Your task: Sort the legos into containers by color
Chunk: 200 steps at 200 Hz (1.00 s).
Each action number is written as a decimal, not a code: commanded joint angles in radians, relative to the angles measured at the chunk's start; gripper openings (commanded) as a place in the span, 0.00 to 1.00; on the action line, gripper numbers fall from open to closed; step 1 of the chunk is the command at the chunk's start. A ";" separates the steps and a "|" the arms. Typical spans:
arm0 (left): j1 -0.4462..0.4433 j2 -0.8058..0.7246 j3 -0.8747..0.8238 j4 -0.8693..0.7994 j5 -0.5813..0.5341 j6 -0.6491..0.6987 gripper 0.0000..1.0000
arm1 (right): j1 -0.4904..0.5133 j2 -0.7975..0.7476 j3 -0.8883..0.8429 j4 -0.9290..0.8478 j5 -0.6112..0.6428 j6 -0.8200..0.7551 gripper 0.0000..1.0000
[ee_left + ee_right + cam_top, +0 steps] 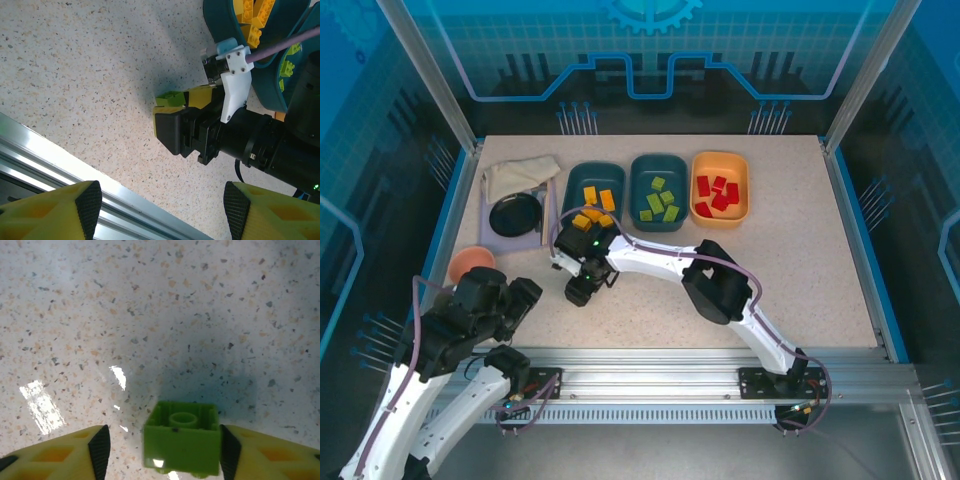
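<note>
Right fingers (pixel 270 455) are standing apart, straddling a light green brick (pixel 182 442). One pad is touching its side and the other is showing a gap, so they are not clamping it yet. The brick is sitting between the tips with its hollow underside facing the wrist camera. It is resting on the counter (pixel 150 315).

Judgement: this is the grasp step. The fingers are bracketing the brick's flat sides so that closing will centre it.

Beyond these fingers, the teal tub of orange-yellow bricks (pixel 566 195) is lying nearest. Just to its right, the teal tub of green bricks (pixel 633 190) is sitting as the likely target. The light orange tub (pixel 745 185), holding the reds, is sitting farthest out.

Left fingers (pixel 87 210) are hanging apart with nothing between them, set back over the counter's front left part. They are probably parked there to leave the right arm room.
</note>
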 commanded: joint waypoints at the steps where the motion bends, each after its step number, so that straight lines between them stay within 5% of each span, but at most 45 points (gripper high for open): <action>1: 0.009 -0.009 -0.020 0.009 0.011 -0.014 0.70 | -0.008 0.029 0.026 -0.046 0.008 0.001 0.56; 90: 0.008 0.056 -0.015 0.123 0.059 0.035 0.70 | -0.038 -0.116 0.007 -0.028 0.082 0.041 0.36; 145: 0.008 0.336 0.052 0.424 0.212 0.130 0.70 | -0.234 -0.233 0.024 -0.094 0.258 0.129 0.32; 200: 0.008 0.662 0.198 0.649 0.291 0.184 0.70 | -0.445 -0.050 0.289 -0.238 0.455 0.274 0.33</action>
